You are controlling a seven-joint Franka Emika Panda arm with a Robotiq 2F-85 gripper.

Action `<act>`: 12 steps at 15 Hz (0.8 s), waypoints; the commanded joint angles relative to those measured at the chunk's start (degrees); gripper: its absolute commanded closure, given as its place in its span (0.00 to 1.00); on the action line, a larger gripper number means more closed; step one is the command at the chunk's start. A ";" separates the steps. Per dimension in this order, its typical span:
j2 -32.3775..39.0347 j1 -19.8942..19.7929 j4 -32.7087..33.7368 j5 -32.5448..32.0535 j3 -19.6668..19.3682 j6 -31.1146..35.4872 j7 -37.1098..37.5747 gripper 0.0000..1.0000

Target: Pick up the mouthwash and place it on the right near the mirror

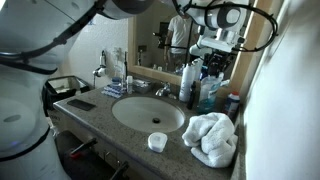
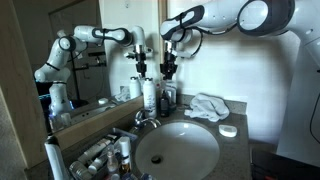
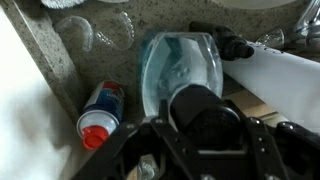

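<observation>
The mouthwash (image 3: 178, 60), a clear bottle of blue liquid, stands upright against the mirror (image 1: 150, 30) among other bottles; it also shows in an exterior view (image 1: 210, 92). My gripper (image 3: 205, 130) hangs straight above it, jaws spread open on either side of its dark-looking round top, which lies in shadow. I cannot tell whether the jaws touch it. The gripper shows in both exterior views (image 1: 212, 60) (image 2: 168, 68), just above the bottle tops. In the mirror (image 2: 80, 50) I see the arm's reflection.
A red-and-blue can (image 3: 100, 112) (image 1: 233, 103) stands right beside the mouthwash. A slim dark bottle (image 1: 192, 95) is on its other side. A crumpled white towel (image 1: 212, 138), a small white case (image 1: 157, 141), the sink basin (image 1: 148, 112) and the faucet (image 2: 145, 118) fill the counter.
</observation>
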 commanded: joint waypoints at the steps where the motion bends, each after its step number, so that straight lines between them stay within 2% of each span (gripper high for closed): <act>1: 0.35 0.28 2.31 -0.71 0.00 -0.76 -0.58 0.10; 3: 0.31 0.62 2.91 -1.30 -0.19 -1.40 -0.22 0.00; 12: -2.98 2.11 3.04 -5.42 -0.59 -7.53 0.64 0.00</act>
